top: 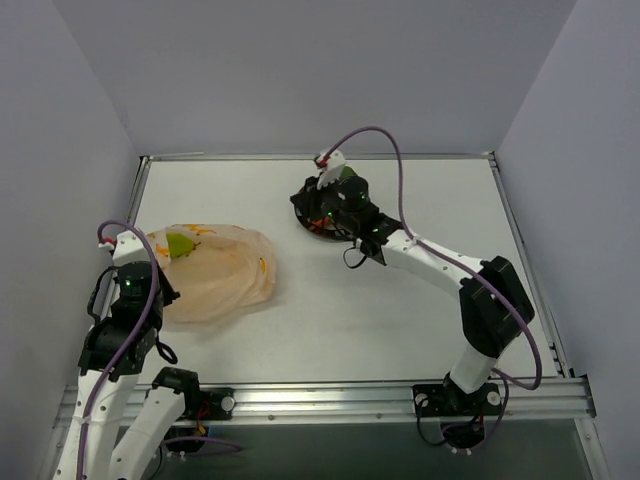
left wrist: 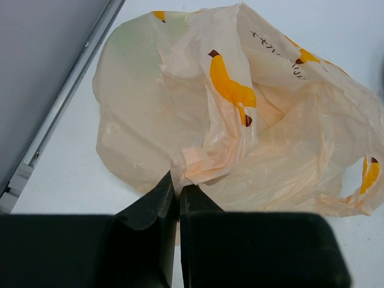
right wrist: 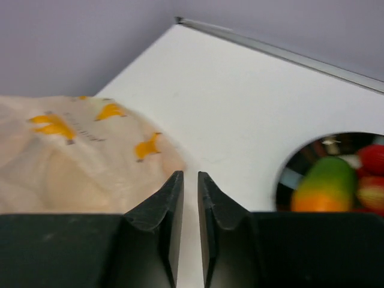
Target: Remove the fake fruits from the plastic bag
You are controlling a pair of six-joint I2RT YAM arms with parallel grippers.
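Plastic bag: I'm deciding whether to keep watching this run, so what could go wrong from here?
The left tool pinches only a thin fold of the plastic bag; it may slip or tear when lifted. A green fruit shows through the bag's far end; tipping could roll it out toward the left rail.

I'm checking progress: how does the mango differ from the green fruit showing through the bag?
The mango lies bare on the plate; the green fruit sits inside the plastic bag, seen through its film. The mango shades from green to orange; the green fruit is lime green all over. Both are partly green.
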